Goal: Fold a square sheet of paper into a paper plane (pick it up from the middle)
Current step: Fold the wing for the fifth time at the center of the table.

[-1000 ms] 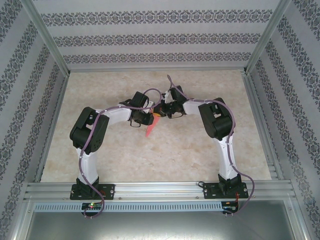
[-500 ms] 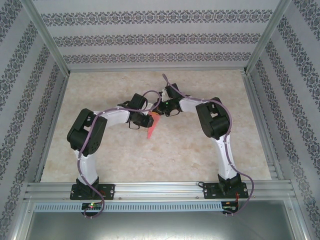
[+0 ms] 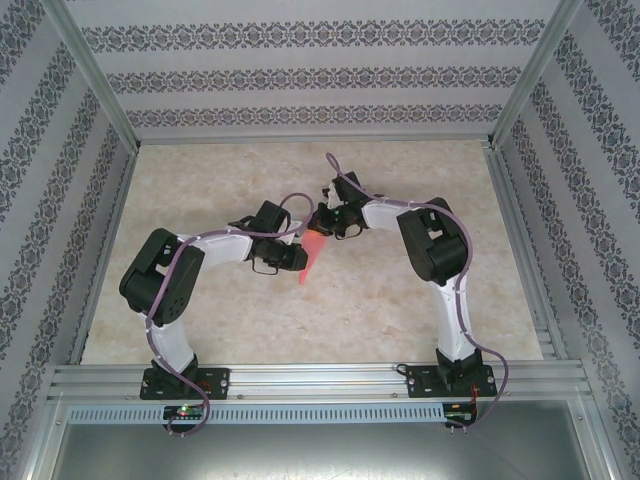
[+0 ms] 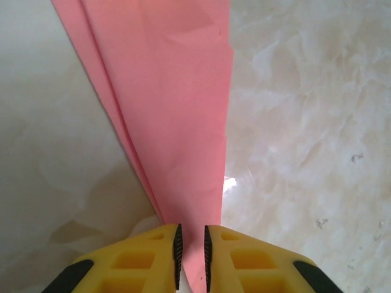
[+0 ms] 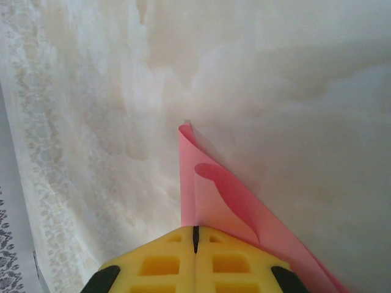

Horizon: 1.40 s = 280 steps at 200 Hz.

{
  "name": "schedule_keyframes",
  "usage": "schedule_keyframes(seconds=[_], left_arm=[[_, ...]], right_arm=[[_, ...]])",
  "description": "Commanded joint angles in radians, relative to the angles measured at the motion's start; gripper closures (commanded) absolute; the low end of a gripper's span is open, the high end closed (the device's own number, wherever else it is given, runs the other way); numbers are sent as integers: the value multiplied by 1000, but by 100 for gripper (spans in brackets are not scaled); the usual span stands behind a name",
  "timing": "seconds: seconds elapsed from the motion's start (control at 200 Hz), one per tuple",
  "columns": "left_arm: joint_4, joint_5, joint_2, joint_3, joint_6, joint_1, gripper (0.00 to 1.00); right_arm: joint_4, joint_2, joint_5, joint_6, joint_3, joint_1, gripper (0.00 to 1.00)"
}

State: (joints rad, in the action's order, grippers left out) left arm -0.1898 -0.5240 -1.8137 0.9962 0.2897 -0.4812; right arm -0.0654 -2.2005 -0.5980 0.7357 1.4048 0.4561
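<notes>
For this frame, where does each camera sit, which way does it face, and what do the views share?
Top external: above and behind the bases, looking down on the marble table; both arms show, with the left gripper and right gripper meeting at the folded pink paper.
Left wrist: on the left arm, looking along its yellow fingers, which are part open at the paper over the table.
Right wrist: on the right arm, looking past its shut fingers, which pinch the paper's curled end.
Shared: all three show the paper and the table.

Open tabletop (image 3: 200, 320) near and far; at centre, left arm (image 3: 215, 245), right arm (image 3: 400, 215) and paper plane (image 3: 311, 255) close together.
</notes>
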Motion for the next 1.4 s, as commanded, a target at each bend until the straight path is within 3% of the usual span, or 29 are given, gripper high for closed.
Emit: schedule_keyframes(seconds=[0.0, 0.13, 0.485, 0.669, 0.869, 1.059, 1.394], left_arm=[[31, -50, -11, -27, 16, -22, 81], [-38, -13, -3, -44, -26, -53, 81], [-161, 252, -34, -124, -123, -153, 83], [-181, 286, -51, -116, -132, -190, 83], [-160, 306, -51, -132, -129, -201, 84], [-145, 303, -52, -144, -118, -203, 84], [-139, 286, -37, -171, -89, -204, 83]], right_arm=[[-64, 35, 88, 20, -83, 7, 100], [-31, 90, 118, 46, -163, 1, 100], [26, 254, 144, 87, -352, -33, 100], [192, 315, 31, 153, -426, -26, 100], [360, 374, 19, 239, -493, 4, 100], [366, 300, 22, 250, -489, 33, 100], [245, 245, 83, 105, -446, -38, 100]])
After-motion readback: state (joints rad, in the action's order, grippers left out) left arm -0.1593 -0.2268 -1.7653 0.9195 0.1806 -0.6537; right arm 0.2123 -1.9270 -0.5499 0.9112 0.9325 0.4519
